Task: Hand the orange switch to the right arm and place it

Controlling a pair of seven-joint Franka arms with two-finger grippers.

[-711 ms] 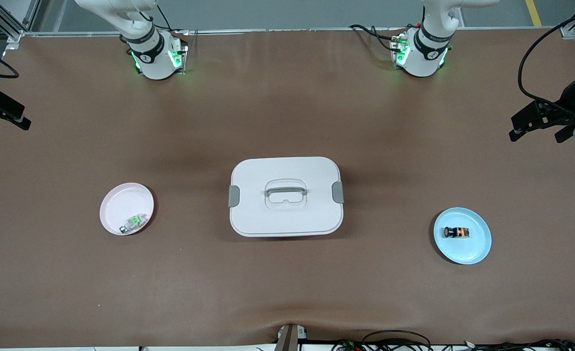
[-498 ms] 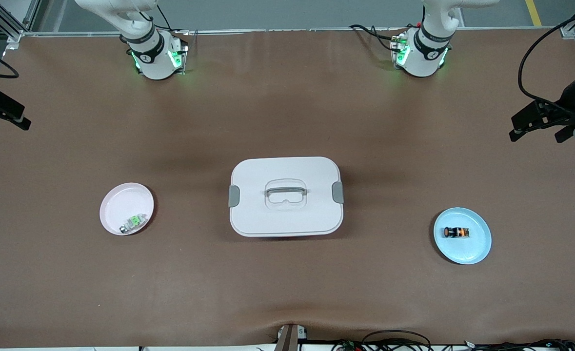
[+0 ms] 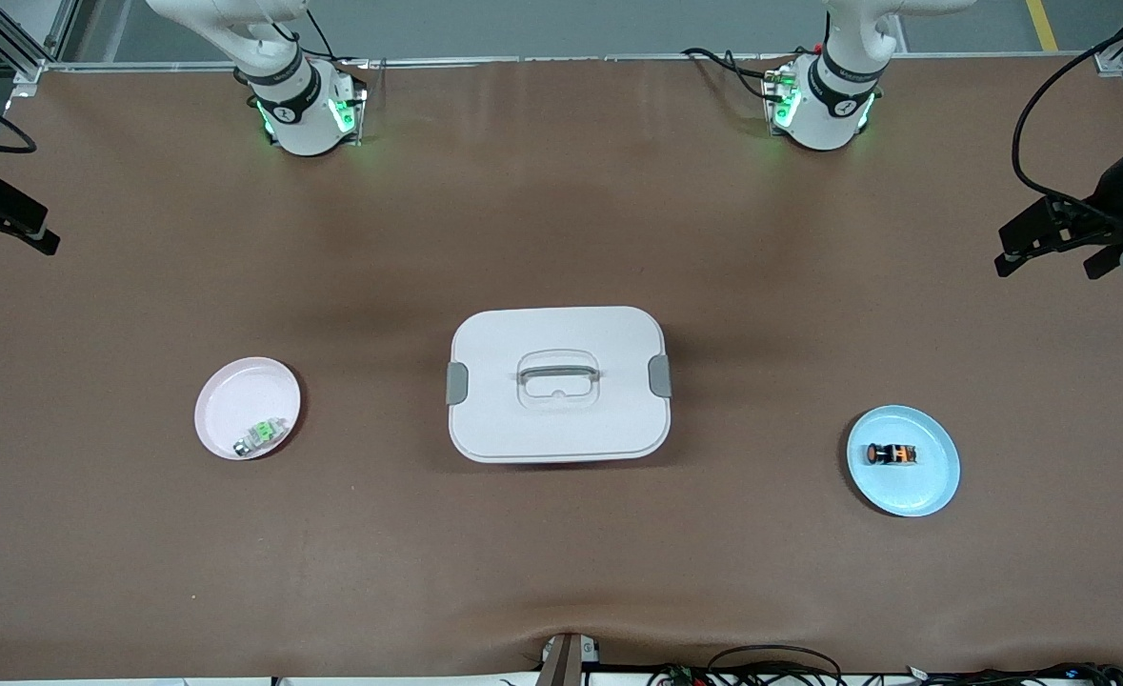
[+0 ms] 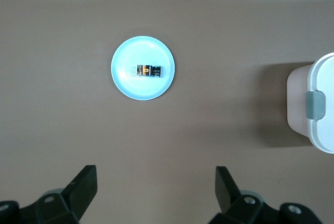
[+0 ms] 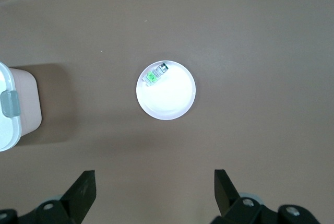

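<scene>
Orange switch (image 3: 891, 454) lay on the blue plate (image 3: 932, 486), toward the left arm's end from the white lidded box (image 3: 558, 384).
Left gripper (image 4: 154, 190) hung spread wide and empty high over that plate; right gripper (image 5: 154, 190), equally spread and empty, waited over the pink plate (image 5: 172, 98).

White lidded box (image 3: 559, 383) mid-counter (image 3: 561, 238), lid on. Pink dish (image 3: 237, 400) toward the right arm's end, carrying a green-and-white part (image 3: 261, 435). Blue plate (image 3: 923, 486) toward the left arm's end.

You get even, soft overhead light on the matte brown table mat (image 3: 561, 553), with no glare. The white lidded plastic box (image 3: 558, 383) throws a faint, blurred shadow. Green lamps glow at both arm bases. All views look sharp.
</scene>
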